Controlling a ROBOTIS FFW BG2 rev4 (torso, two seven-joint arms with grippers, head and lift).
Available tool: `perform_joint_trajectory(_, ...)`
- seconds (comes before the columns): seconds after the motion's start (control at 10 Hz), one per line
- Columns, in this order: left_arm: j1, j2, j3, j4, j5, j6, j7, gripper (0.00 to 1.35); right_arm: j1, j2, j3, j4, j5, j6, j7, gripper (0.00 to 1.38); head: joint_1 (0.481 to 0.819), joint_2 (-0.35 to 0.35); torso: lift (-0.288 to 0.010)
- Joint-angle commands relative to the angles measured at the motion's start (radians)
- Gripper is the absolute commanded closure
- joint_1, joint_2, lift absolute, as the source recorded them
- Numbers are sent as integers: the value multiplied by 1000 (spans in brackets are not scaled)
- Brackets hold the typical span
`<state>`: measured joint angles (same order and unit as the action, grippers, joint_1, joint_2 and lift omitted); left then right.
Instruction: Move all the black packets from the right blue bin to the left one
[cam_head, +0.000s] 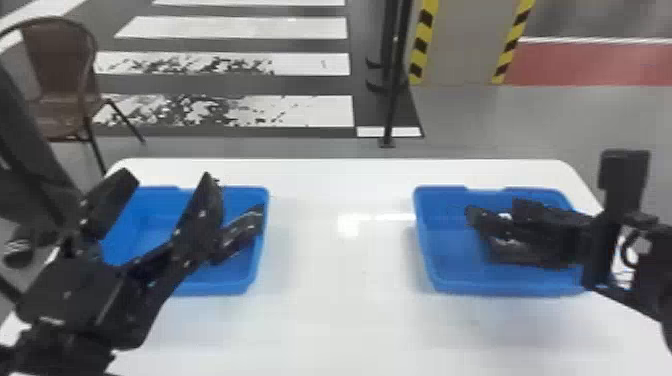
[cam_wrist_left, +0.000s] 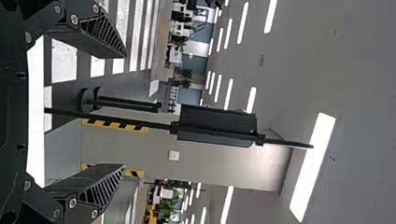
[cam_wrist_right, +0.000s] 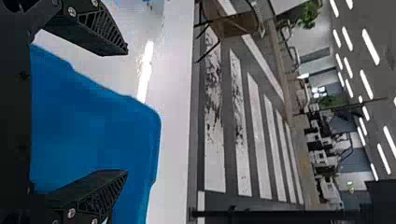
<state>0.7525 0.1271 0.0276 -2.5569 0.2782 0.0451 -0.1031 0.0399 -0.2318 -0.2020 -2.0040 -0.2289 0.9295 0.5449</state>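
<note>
My left gripper (cam_head: 170, 177) is raised over the left blue bin (cam_head: 145, 235); in the left wrist view the same gripper (cam_wrist_left: 124, 110) is open with nothing between its fingers. A dark piece (cam_head: 242, 235) shows at that bin's right side, and I cannot tell whether it is a black packet. Over the right blue bin (cam_head: 450, 260) is my right gripper (cam_head: 492, 212). A dark shape (cam_head: 517, 250) lies just below it, perhaps a packet, partly covered by the arm. In the right wrist view this gripper (cam_wrist_right: 127, 111) stands open above the bin's blue side (cam_wrist_right: 93, 126), empty between its fingers.
Both bins stand on a white table (cam_head: 340, 280), separated by a wide stretch of tabletop. Beyond its far edge are a brown chair (cam_head: 60, 75) at the left and a black stand (cam_head: 392, 100) on the floor.
</note>
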Motion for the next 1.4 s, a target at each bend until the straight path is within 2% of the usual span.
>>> perform_joint_trajectory(0.0,13,-14,20,-4,39,-3,-3,219,-30,-14,-33,15,89,79,0,130,695,-54,-140)
perform_joint_trajectory(0.2,25,-27,46,-4,59,-8,-3,219,-33,-14,-53,17,141,136,-34,134,695,-120,-140)
perform_joint_trajectory(0.5,21,-26,36,-4,57,-25,-3,220,-50,-7,-51,83,179,143,-60,137,695,-153,-140)
perform_joint_trajectory(0.6,21,-26,36,-4,57,-25,-3,220,-69,-6,-49,135,177,106,-62,139,695,-162,-140)
perform_joint_trajectory(1.0,18,-26,34,6,63,-28,-4,220,-153,2,7,297,175,60,-63,139,695,-147,-140)
perform_joint_trajectory(1.3,18,-27,34,15,73,-43,-4,220,-168,2,33,346,169,57,-85,139,695,-134,-140)
